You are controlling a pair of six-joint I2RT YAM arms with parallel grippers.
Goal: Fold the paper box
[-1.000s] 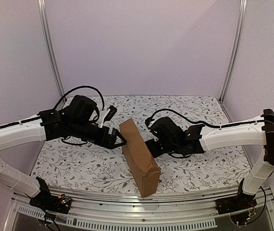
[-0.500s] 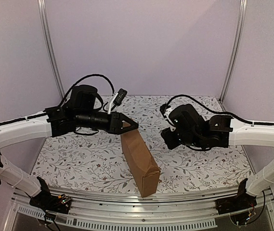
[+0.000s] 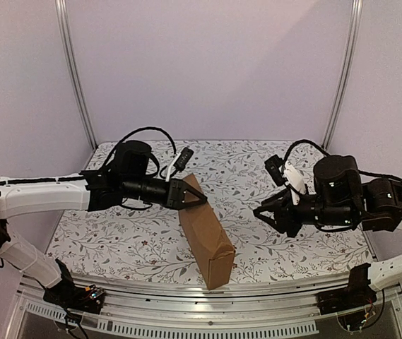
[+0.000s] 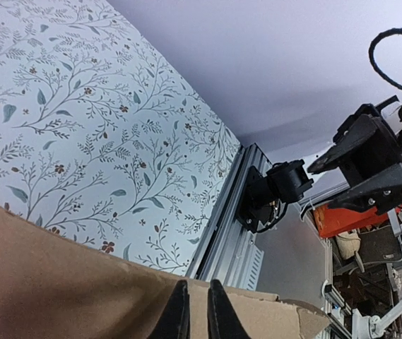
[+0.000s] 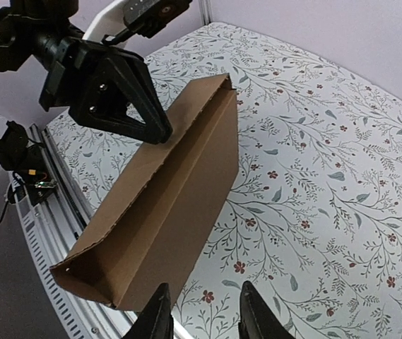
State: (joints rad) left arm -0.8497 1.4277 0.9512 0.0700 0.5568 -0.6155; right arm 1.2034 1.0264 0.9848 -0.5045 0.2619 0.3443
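1. Both arms have shifted. Our right gripper (image 3: 261,215) has pulled back to the right, well apart from the paper box (image 3: 205,233). Our left gripper (image 3: 201,200) has moved sideways at the box's far end.
2. We see the box unmoved, a long brown folded shape lying slantwise on the flowered table (image 3: 278,159), with its near end by the front edge.
3. Our left fingers (image 4: 179,314) are drawn almost together, with their tips at the box's upper edge. We cannot tell whether they pinch any cardboard.
4. Our right fingers (image 5: 160,314) stand apart with nothing between them.
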